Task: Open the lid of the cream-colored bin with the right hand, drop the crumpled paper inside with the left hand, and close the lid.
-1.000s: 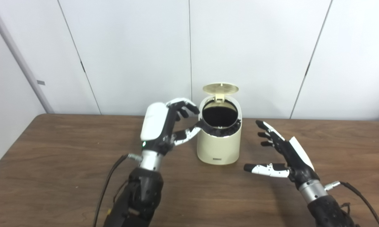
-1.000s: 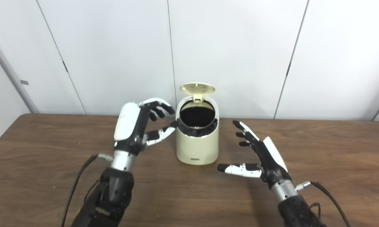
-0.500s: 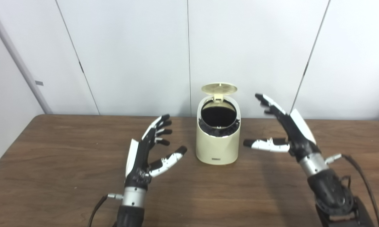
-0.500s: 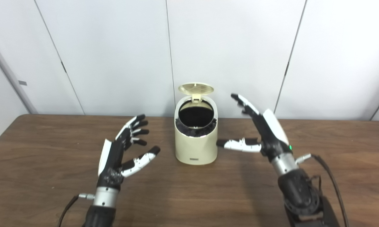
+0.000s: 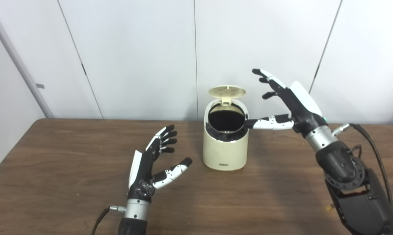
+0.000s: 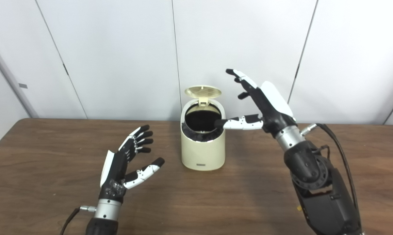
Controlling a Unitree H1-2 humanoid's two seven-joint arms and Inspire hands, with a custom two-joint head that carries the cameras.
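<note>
The cream-colored bin point(image 5: 225, 153) stands mid-table near the back wall. Its round lid point(image 5: 227, 91) is tipped up behind the dark opening point(image 5: 226, 120), which has a black liner at the rim. No crumpled paper shows anywhere; the inside of the bin is too dark to see. My right hand point(image 5: 289, 101) is raised beside the bin's upper right, open, fingers spread level with the lid, thumb reaching to the rim. My left hand point(image 5: 150, 163) hovers well above the table, left of the bin, open and empty.
The brown wooden table point(image 5: 69, 182) runs to a white panelled wall point(image 5: 134, 55) close behind the bin. Cables trail from both wrists, the right one point(image 5: 369, 137) looping beside the forearm.
My right hand has risen to lid height beside the bin. My left hand has drawn back from the bin's rim and moved to the left. The lid stays up.
</note>
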